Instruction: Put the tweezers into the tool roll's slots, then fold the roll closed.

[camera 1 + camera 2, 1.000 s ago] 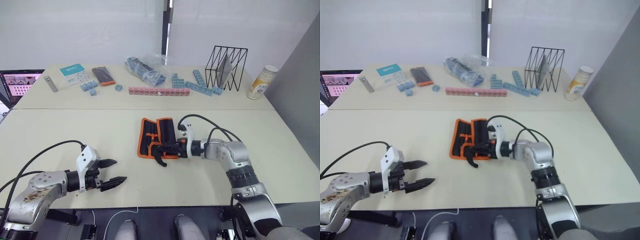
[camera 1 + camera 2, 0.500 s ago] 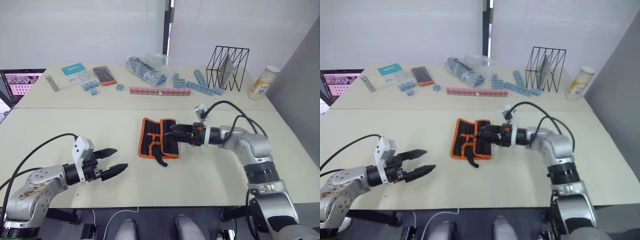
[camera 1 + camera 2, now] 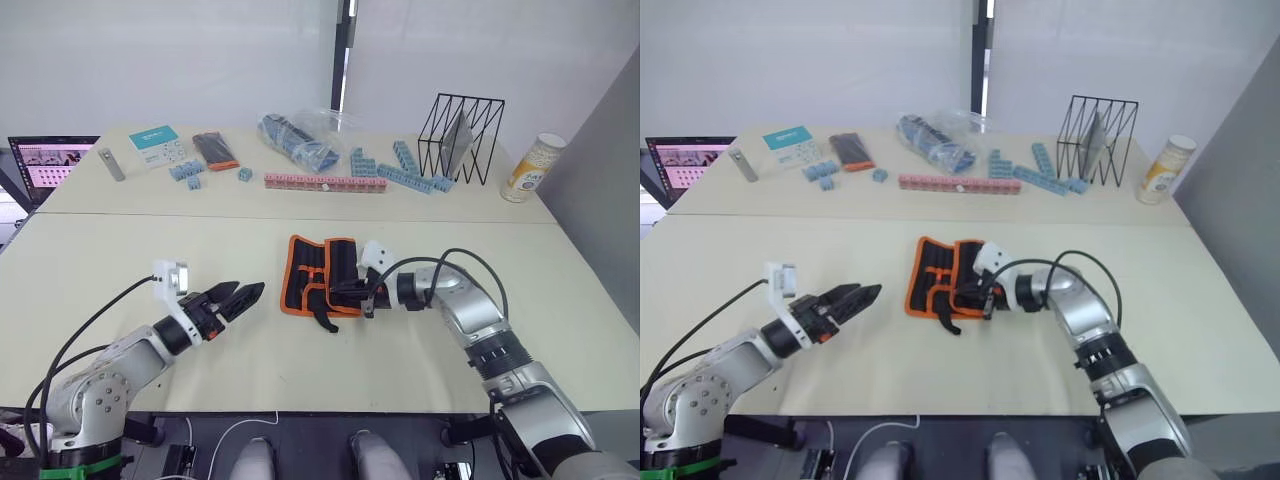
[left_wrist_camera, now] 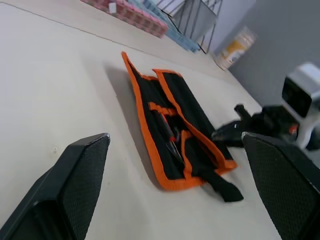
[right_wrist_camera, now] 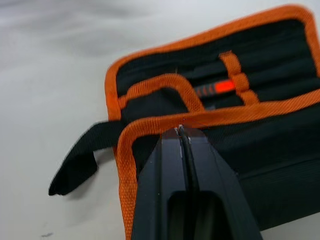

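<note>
A black roll (image 3: 322,275) with orange trim is lying partly folded near the middle of a pale tabletop (image 3: 120,250), its right flap turned over the middle and a short black strap (image 3: 322,319) trailing from its near edge. The right pincer (image 3: 352,291) is resting low against the roll's near right edge, its two black fingers pressed together, tips at the orange trim; whether they are nipping the fabric cannot be told. Half a second ago this arm was reaching from higher and farther right, so it is now dropping in to work the flap. A dark tool with a red mark (image 5: 216,88) is sitting in a slot; no tweezers are lying loose. The left pincer (image 3: 243,297), fingers apart and empty, is hovering nearer the roll's left side than a second ago. The slotting looks finished and the folding seems half done.
</note>
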`<state>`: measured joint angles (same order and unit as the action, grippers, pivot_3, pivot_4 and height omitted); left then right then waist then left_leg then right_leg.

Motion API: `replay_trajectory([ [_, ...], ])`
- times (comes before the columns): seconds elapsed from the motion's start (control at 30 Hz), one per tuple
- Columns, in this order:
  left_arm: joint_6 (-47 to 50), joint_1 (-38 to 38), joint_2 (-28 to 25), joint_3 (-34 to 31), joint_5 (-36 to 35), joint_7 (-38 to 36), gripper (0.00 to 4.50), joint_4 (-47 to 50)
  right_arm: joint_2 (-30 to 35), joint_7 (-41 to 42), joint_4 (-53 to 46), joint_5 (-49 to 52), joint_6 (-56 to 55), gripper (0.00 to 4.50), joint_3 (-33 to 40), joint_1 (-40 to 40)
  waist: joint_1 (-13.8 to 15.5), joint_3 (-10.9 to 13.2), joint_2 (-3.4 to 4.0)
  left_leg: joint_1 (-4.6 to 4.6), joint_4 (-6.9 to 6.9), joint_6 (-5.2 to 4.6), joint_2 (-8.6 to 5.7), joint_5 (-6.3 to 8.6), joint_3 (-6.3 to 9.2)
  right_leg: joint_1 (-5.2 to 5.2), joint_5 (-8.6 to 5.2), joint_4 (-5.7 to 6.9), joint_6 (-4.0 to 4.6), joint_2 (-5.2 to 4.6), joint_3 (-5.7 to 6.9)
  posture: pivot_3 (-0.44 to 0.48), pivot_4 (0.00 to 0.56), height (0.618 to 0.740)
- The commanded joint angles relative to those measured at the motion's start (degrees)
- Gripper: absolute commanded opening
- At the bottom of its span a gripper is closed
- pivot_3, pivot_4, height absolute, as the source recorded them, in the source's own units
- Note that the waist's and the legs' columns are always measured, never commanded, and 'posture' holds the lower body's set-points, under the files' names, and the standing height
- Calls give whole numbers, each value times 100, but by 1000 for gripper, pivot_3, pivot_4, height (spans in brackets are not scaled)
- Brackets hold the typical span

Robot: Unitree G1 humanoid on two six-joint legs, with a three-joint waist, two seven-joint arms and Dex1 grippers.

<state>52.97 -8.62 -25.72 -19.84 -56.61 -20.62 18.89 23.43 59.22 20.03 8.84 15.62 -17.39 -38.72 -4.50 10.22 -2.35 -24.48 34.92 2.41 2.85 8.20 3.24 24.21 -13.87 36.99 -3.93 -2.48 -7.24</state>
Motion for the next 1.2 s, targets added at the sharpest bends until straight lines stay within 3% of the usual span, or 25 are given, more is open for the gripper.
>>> replay_trajectory([
  [0.03,372,-121,61,74,-258,296,4500,-46,27,-102,62,-291,-261,23,-48,51,16,0,0,2,0,0,-1,0,0,-2,0,0,0,0,0,0,150,740],
  [0.17,533,-337,464,-43,-606,563,4500,-583,-62,-135,101,-355,-163,23,-11,88,41,-3,-3,11,-3,0,0,0,-1,-6,0,1,1,1,1,0,150,740],
  [0.63,166,-1482,543,1067,868,25,4500,-1982,-195,-180,-431,-130,593,23,225,284,53,-4,-3,15,-1,7,-2,-5,-1,-13,5,-1,4,1,0,0,150,740],
  [0.73,258,-1567,633,1058,899,-49,3736,-2167,-180,-224,-628,-39,791,0,315,385,69,-4,-3,15,-3,7,-2,-5,1,-13,4,-1,3,1,2,0,150,740],
  [1.1,418,-1826,906,983,846,-398,39,-2119,-78,-459,-724,-159,901,0,319,467,57,-4,-3,9,-5,7,-3,-5,1,-9,6,-5,0,1,0,0,150,740],
  [1.2,409,-1967,1015,944,829,-380,39,-2087,-22,-558,-711,-248,919,0,281,493,74,-4,-3,7,-2,7,-3,-5,2,-11,7,-7,-1,0,0,0,150,740],
])
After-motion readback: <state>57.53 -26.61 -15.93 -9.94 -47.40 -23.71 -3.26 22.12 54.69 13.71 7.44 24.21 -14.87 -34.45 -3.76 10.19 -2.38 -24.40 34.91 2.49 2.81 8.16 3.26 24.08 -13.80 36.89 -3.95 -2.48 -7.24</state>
